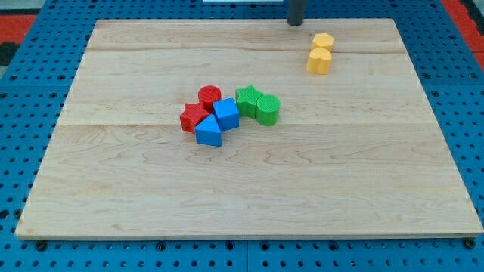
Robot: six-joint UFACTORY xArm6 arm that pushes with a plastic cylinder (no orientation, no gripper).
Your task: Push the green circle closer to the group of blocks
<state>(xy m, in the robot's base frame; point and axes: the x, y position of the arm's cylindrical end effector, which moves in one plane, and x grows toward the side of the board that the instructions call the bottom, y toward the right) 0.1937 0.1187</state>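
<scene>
Green circle point(268, 109) sits well below my tip point(296, 23) (near top edge).

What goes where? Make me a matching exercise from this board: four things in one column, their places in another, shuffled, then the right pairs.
Things
1. green circle
2. red circle
3. yellow blocks
4. my tip

Places
A. at the view's top edge, left of the yellow pair
B. right end of the central group, touching the green star
C. upper right of the board, apart from the group
D. top of the group, left of the green star

Pairs: 1-B, 2-D, 3-C, 4-A
</scene>
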